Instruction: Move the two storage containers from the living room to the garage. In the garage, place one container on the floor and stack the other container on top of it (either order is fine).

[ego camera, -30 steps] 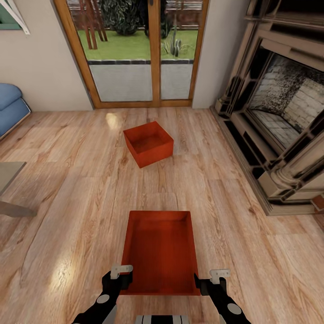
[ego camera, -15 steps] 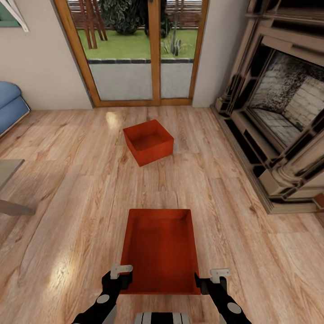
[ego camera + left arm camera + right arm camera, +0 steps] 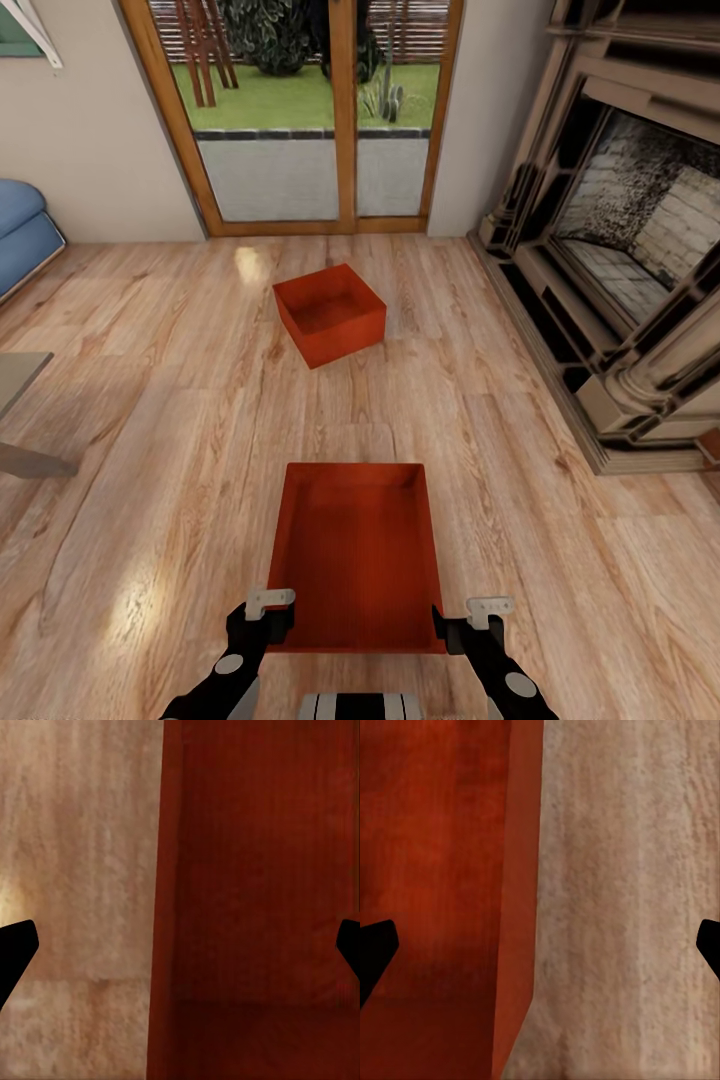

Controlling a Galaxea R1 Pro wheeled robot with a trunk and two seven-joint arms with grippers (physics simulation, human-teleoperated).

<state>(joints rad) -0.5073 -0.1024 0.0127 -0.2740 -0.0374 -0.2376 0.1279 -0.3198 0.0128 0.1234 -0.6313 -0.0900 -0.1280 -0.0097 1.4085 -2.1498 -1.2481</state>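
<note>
Two orange-red open-topped storage containers stand on the light wood plank floor of the living room. The nearer container (image 3: pixel 355 555) lies just ahead of me, between my two arms. The farther container (image 3: pixel 330 315) sits turned at an angle, closer to the glass doors. My left gripper (image 3: pixel 268 612) is open at the near container's left wall; in the left wrist view that wall (image 3: pixel 169 907) runs between the spread fingertips (image 3: pixel 15 952). My right gripper (image 3: pixel 470 620) is open at the right wall (image 3: pixel 521 907), straddling it the same way.
A large brick fireplace (image 3: pixel 620 250) with a stepped surround lines the right side. Wood-framed glass doors (image 3: pixel 320 120) close the far wall. A blue sofa (image 3: pixel 20 240) and a low table corner (image 3: pixel 15 400) sit at the left. Open floor (image 3: pixel 200 420) lies between the containers.
The whole picture has shifted very slightly. Both grippers and both containers keep their places relative to each other.
</note>
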